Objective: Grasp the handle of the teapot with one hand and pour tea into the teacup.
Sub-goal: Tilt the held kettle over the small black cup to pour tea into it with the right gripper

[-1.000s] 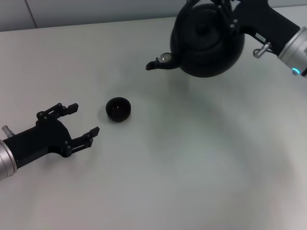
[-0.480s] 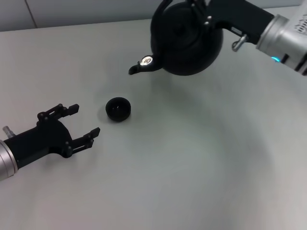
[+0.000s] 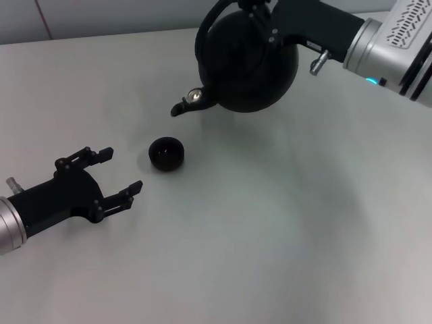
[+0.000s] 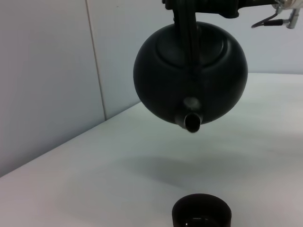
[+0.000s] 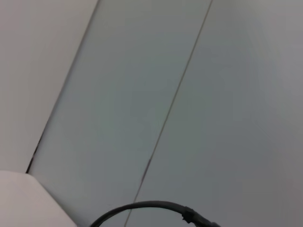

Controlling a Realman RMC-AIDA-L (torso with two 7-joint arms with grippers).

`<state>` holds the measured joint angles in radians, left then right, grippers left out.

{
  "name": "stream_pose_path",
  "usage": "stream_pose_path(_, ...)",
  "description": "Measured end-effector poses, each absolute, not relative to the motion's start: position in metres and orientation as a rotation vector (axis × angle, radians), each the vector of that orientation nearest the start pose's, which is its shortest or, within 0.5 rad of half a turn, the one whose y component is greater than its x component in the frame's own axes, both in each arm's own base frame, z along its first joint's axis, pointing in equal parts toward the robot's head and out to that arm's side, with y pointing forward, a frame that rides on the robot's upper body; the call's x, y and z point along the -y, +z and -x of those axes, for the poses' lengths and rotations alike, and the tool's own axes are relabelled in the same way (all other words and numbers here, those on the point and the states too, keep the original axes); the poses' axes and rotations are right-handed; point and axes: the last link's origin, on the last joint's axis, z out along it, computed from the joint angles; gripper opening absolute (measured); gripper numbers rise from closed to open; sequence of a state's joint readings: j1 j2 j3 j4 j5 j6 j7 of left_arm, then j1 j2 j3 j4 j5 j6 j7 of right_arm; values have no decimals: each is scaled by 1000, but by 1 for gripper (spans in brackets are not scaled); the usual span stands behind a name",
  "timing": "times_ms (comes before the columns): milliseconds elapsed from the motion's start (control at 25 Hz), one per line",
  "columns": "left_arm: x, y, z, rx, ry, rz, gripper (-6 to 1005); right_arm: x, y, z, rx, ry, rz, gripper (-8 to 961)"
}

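The matte-black teapot (image 3: 246,64) hangs in the air at the back, held by its arched handle (image 3: 204,30). My right gripper (image 3: 260,12) is shut on the handle's top. The spout (image 3: 185,105) points toward the front left and ends just behind and above the small black teacup (image 3: 166,153), which stands on the table. My left gripper (image 3: 123,169) is open and empty, resting to the left of the cup. In the left wrist view the teapot (image 4: 191,75) hovers with its spout (image 4: 191,122) above and beyond the cup (image 4: 201,215). No liquid shows.
The pale table (image 3: 283,236) stretches to the front and right. A grey panelled wall (image 3: 101,17) runs along the back edge. The right wrist view shows only wall (image 5: 142,94) and the teapot's black handle (image 5: 151,205).
My right arm has carried the teapot to the left and nearer the cup, and the spout has come lower. The left gripper and the cup have stayed in place.
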<state>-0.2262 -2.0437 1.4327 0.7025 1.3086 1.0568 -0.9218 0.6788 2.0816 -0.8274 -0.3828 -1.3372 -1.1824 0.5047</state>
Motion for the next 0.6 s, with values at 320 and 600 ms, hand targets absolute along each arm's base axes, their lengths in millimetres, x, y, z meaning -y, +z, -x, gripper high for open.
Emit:
stream_pose_path(320, -297, -46, 298, 298, -485, 2526, 801, -409, -12, -214, 124, 663, 2217, 121)
stream_pose_path(600, -299, -47, 296, 291, -484, 2529, 801, -408, -15, -215, 134, 637, 2233, 122)
